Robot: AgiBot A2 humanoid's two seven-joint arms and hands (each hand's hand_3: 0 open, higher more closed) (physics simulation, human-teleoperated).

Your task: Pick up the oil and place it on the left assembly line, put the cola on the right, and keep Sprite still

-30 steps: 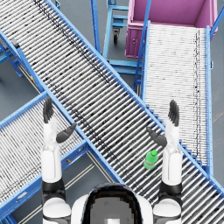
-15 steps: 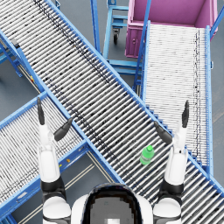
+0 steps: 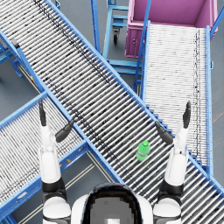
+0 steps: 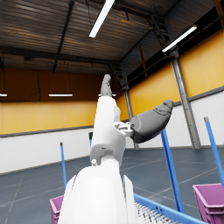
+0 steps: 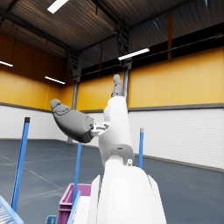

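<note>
1. The green Sprite bottle (image 3: 142, 150) sat on the diagonal roller conveyor (image 3: 87, 83).
2. The right hand (image 3: 177, 131) was raised beside the bottle, released and empty.
3. The left hand (image 3: 49, 129), off that conveyor's opposite rail, was likewise spread and empty.
4. A purple bin (image 3: 133, 39) stood beyond the conveyor.

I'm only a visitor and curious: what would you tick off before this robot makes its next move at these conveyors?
1. Left hand holds nothing, fingers apart: ok.
2. Right hand holds nothing, fingers apart: ok.
3. Green bottle sits on the middle conveyor, apart from both hands: ok.
4. That bottle is the Sprite, to be left alone: cannot tell. Its colour suggests so, but the label is unreadable.
5. Oil or cola in view to pick up: not ok, neither shows.
6. Left line and right line both in view: ok.
</note>
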